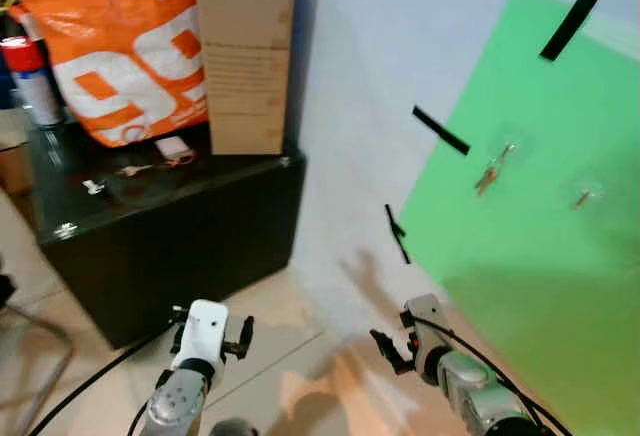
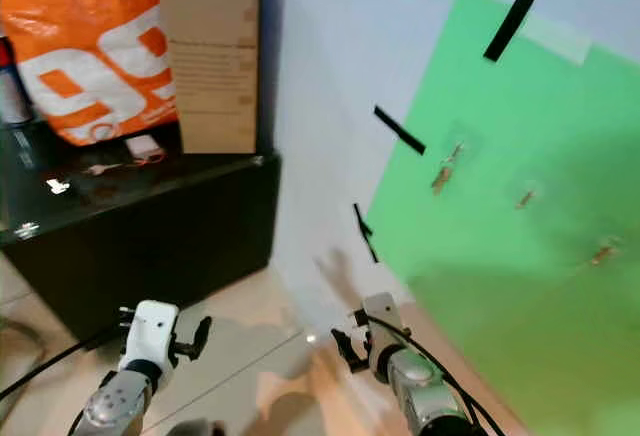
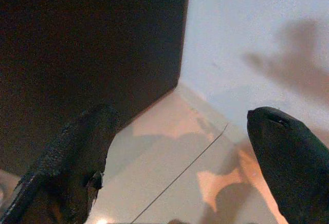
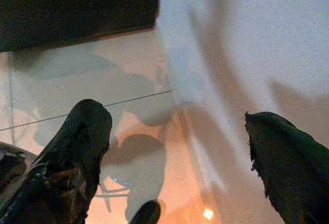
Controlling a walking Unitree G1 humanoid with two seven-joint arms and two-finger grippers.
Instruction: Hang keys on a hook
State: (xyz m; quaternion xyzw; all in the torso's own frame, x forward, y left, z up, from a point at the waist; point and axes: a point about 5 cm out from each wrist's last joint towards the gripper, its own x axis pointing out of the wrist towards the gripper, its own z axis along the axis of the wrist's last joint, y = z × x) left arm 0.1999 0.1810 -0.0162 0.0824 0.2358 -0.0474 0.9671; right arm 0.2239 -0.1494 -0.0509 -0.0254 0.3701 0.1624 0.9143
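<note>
Two tools: both hang low over the tiled floor point(image 1: 290, 356), well below the hooks and holding nothing.
Left tool point(image 1: 212, 336): near left, in front of the black table point(image 1: 170, 246); its wrist view shows its fingers point(image 3: 77, 157) spread wide apart.
Right tool point(image 1: 392, 348): near centre-right, close to the foot of the white wall point(image 1: 360, 76); fingers point(image 4: 77, 142) also wide apart (floor and wall show between them).
Keys point(image 1: 150, 168): a small bunch lies on the table top, far left, just in front of the orange bag point(image 1: 120, 46) and beside a small pale tag; too small to tell more.
Green sheet point(image 1: 540, 236): fixed on the wall at right with strips of black tape point(image 1: 440, 130).
Hooks: one small hook point(image 1: 490, 171) with something brownish hanging on it, another point(image 1: 583, 196) to its right, both on the green sheet.
Cardboard box point(image 1: 245, 51): stands upright on the table, touching the bag's right side.
Spray can point(image 1: 32, 81): far left edge of the table.
</note>
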